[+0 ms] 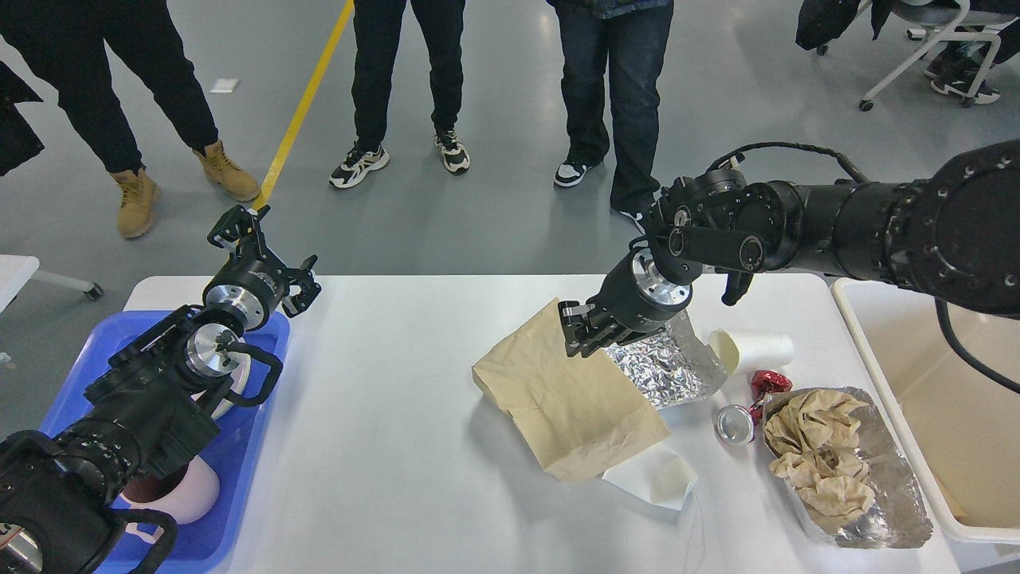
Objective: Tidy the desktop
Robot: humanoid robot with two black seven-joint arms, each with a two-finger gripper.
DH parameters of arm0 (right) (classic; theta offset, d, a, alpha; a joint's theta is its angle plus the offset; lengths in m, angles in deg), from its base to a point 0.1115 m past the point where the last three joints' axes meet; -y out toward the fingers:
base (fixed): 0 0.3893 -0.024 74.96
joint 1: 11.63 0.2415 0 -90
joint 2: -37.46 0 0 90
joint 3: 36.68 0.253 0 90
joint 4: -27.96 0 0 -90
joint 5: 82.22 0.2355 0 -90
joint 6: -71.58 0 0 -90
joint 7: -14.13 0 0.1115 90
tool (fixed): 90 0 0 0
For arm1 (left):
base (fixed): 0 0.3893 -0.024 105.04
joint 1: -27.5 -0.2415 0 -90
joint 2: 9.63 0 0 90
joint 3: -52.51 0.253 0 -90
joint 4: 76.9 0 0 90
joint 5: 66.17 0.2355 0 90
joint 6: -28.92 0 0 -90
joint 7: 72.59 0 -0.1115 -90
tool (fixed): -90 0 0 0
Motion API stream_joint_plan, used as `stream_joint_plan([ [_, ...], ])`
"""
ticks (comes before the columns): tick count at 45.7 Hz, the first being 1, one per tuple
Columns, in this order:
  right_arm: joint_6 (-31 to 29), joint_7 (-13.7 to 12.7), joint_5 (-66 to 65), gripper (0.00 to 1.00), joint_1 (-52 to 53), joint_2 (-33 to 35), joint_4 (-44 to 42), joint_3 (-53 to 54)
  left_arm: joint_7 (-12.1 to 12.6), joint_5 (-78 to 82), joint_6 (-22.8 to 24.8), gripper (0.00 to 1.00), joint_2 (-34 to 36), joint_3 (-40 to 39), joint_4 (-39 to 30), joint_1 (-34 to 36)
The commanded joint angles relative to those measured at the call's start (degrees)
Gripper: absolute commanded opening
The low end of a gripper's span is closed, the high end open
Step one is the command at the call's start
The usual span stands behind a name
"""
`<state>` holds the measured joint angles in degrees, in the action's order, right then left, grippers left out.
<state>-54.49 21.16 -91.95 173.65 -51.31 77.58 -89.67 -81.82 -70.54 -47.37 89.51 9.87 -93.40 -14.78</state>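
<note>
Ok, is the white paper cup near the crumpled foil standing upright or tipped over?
Tipped over. The white paper cup lies on its side on the white desktop, open mouth facing the crumpled foil sheet.

Cream bin [948, 414] cut off at right edge; blue tray [239, 478] half-hidden by arm.
</note>
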Motion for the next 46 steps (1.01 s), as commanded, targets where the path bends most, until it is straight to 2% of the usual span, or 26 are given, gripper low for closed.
stream_joint_plan([
  [1, 0.6, 0.1, 0.0, 0.77, -0.4, 0.4, -0.6, -0.7, 0.0, 0.0, 0.0, 0.97, 0.0, -0.1, 0.0, 0.0],
  [9, -0.4, 0.2, -0.2, 0.97, 2.3, 1.1, 1.1, -1.0, 0.0, 0.0, 0.0, 0.97, 0.0, -0.1, 0.0, 0.0],
  [17, -5.0, 0.2, -0.9, 0.97, 11.5, 3.9, 6.9, -1.1, 0.0, 0.0, 0.0, 0.97, 0.0, 0.0, 0.0, 0.0],
  [36, -6.7, 0.4, -6.4, 0.98, 30.8, 8.3, 26.5, -6.8, 0.0, 0.0, 0.0, 0.97, 0.0, 0.0, 0.0, 0.0],
  [42, -4.7, 0.0, -6.8, 0.97, 27.3, 8.1, 25.9, -6.6, 0.0, 0.1, 0.0, 0.97, 0.0, -0.1, 0.0, 0.1],
  [46, 0.8, -0.2, -6.9, 0.97, 21.1, 7.8, 24.0, -7.1, 0.0, 0.0, 0.0, 0.97, 0.0, -0.1, 0.1, 0.0],
])
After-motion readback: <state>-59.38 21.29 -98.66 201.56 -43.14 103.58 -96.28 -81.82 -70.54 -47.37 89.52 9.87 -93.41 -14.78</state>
